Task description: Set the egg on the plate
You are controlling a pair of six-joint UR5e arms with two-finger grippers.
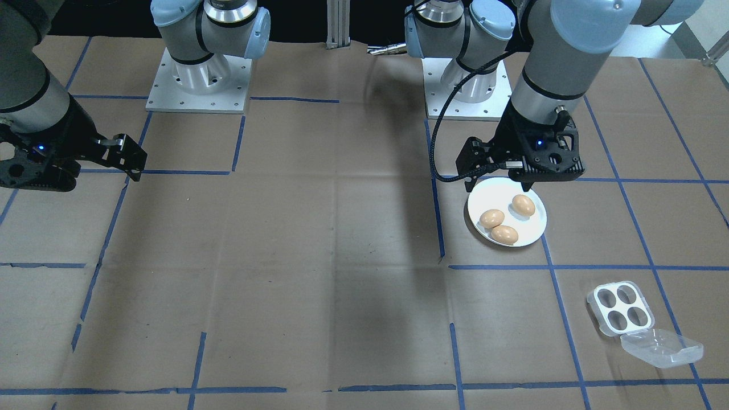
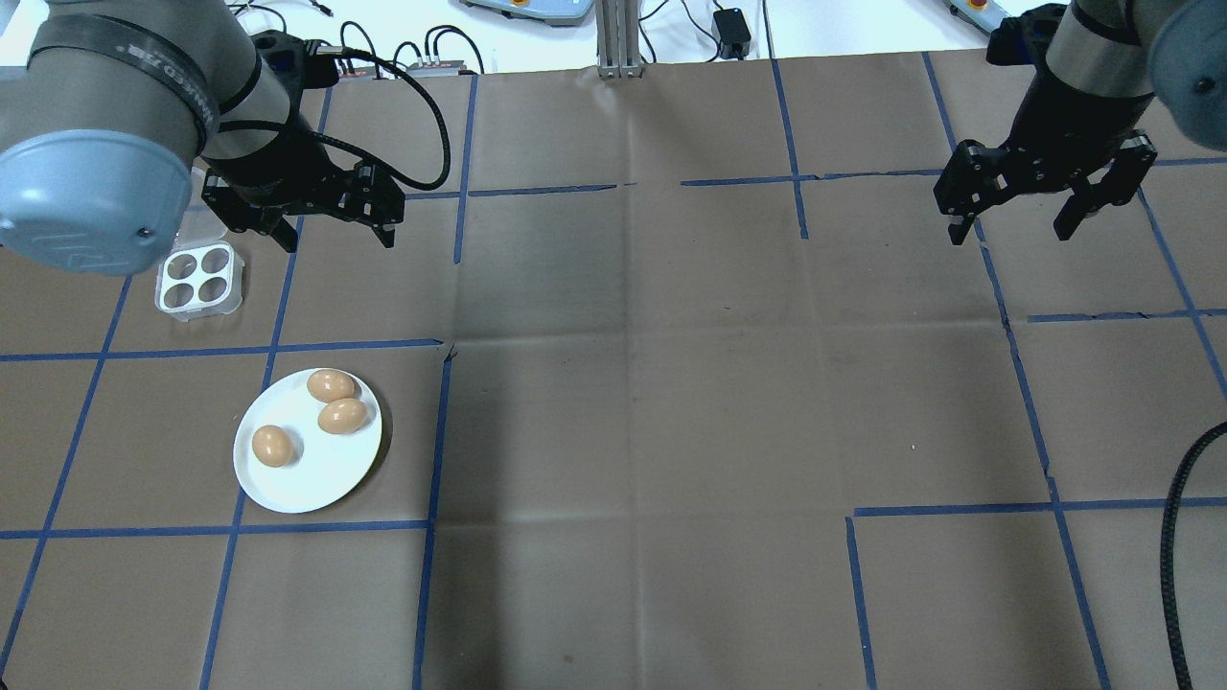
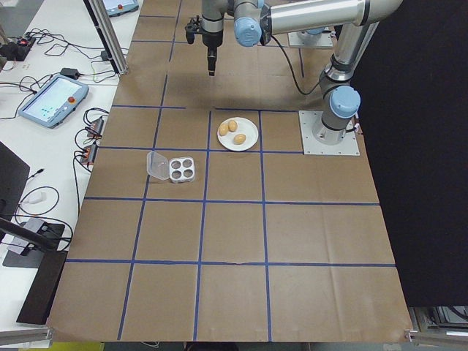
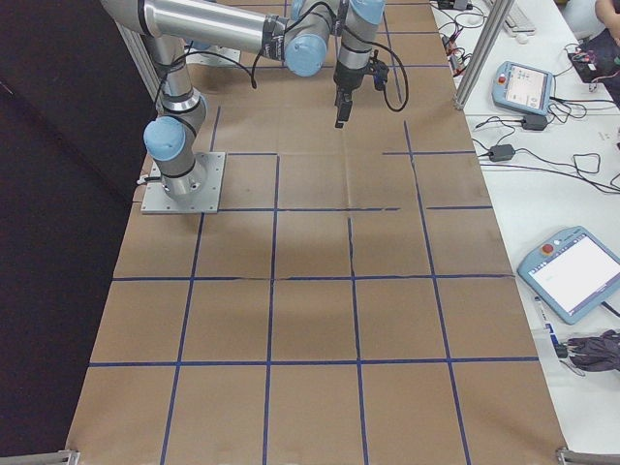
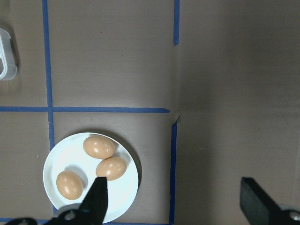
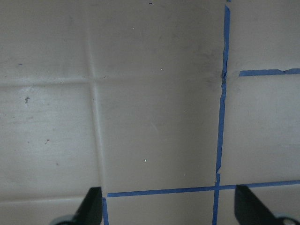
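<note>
The white plate (image 2: 316, 470) lies on the paper-covered table on my left side, with three brown eggs on it: one (image 2: 332, 385) and another (image 2: 342, 416) side by side, a third (image 2: 272, 446) apart from them. My left gripper (image 2: 337, 235) hangs open and empty above the table, near the plate. In the left wrist view the plate (image 5: 70, 154) sits low left, with one finger (image 5: 97, 197) over its edge. Far to the other side, my right gripper (image 2: 1009, 235) is open and holds nothing; its wrist view shows only bare paper.
A small white four-cup egg tray (image 2: 198, 280) with its clear lid (image 1: 660, 347) folded open stands beyond the plate; its cups are empty. Blue tape lines grid the brown paper. The arm bases (image 1: 199, 85) stand at the robot's edge of the table.
</note>
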